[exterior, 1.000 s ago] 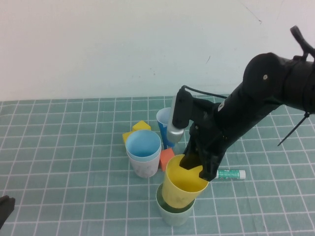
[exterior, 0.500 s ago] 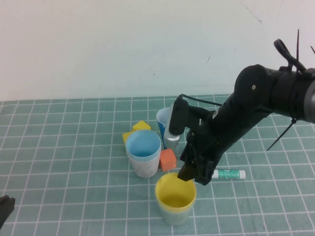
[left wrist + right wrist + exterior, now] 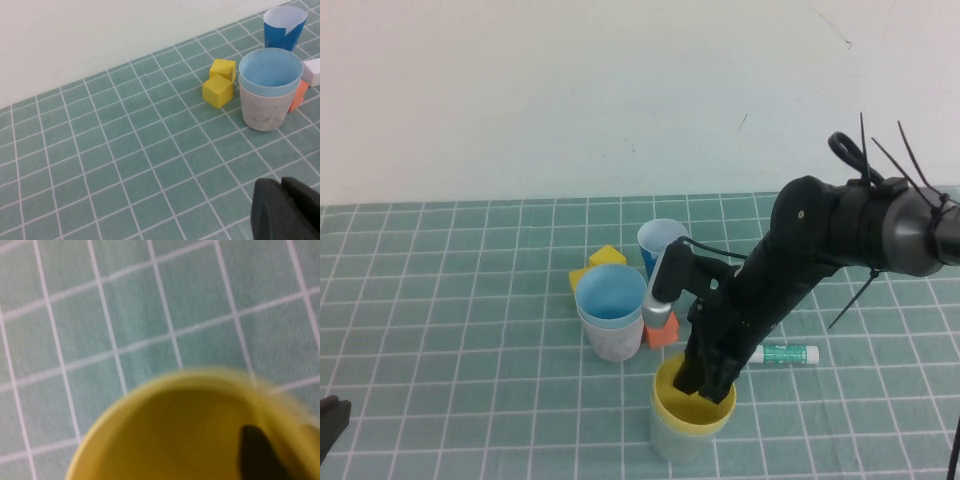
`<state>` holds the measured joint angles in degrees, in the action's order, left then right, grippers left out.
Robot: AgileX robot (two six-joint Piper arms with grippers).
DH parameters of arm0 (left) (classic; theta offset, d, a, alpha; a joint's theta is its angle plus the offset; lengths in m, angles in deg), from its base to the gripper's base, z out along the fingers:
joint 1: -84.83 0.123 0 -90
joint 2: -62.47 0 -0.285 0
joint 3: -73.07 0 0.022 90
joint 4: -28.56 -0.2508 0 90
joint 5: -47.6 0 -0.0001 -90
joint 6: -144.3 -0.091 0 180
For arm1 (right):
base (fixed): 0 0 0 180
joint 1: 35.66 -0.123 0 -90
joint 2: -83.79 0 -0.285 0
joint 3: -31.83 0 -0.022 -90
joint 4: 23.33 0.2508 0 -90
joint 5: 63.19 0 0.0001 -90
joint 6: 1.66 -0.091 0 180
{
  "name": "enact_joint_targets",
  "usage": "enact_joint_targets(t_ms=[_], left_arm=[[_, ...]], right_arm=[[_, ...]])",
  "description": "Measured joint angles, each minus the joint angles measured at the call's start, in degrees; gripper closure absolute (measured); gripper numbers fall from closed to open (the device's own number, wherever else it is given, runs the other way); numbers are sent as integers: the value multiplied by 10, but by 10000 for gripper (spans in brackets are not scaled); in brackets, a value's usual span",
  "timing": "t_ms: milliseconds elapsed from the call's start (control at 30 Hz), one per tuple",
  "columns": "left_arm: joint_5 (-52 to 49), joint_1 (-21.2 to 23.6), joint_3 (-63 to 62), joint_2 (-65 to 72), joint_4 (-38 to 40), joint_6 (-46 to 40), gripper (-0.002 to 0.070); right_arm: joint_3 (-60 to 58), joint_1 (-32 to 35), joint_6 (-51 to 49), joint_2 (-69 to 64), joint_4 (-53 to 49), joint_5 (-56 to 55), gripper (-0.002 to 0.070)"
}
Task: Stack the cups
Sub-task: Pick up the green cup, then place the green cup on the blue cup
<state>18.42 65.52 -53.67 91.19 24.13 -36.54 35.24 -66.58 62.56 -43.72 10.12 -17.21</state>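
The yellow cup point(image 3: 692, 412) sits nested in the pale green cup point(image 3: 672, 442) near the table's front. My right gripper point(image 3: 706, 384) reaches down into the yellow cup's mouth, close to its rim on the robot's right. The right wrist view shows the yellow cup point(image 3: 175, 430) from just above. To the left and further back, the light blue cup point(image 3: 611, 291) point(image 3: 270, 69) stands nested in the pink-white cup point(image 3: 612, 340) point(image 3: 262, 112). My left gripper point(image 3: 286, 207) is shut and empty, held high at the front left of the table.
A dark blue paper cup point(image 3: 661, 244) point(image 3: 284, 25) stands behind the stacks. Two yellow cubes point(image 3: 600, 263) point(image 3: 218, 90) and an orange cube point(image 3: 663, 331) lie beside the blue stack. A white-green tube point(image 3: 785, 354) lies right of the right arm.
The yellow cup went from tilted above the green cup to seated inside it, and shifted slightly right. My right gripper has sunk into the cup's mouth. The left gripper stayed still.
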Motion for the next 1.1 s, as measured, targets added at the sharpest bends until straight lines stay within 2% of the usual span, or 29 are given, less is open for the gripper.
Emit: enact_joint_targets(t_ms=[67,133,333,500,667,1100], left_arm=[[0,0,0,0,0,0,676],[0,0,0,0,0,0,677],[0,0,0,0,0,0,677],[0,0,0,0,2,0,677],[1,0,0,0,2,1,677],[1,0,0,0,4,1,676]], right_arm=[[7,0,1,0,13,3,594],[25,0,0,0,19,24,628],[168,-5,-17,0,26,117,633],[317,-7,-40,-1,20,123,633],[422,-7,-100,-33,-77,134,633],[440,-12,-120,-120,-137,153,633]])
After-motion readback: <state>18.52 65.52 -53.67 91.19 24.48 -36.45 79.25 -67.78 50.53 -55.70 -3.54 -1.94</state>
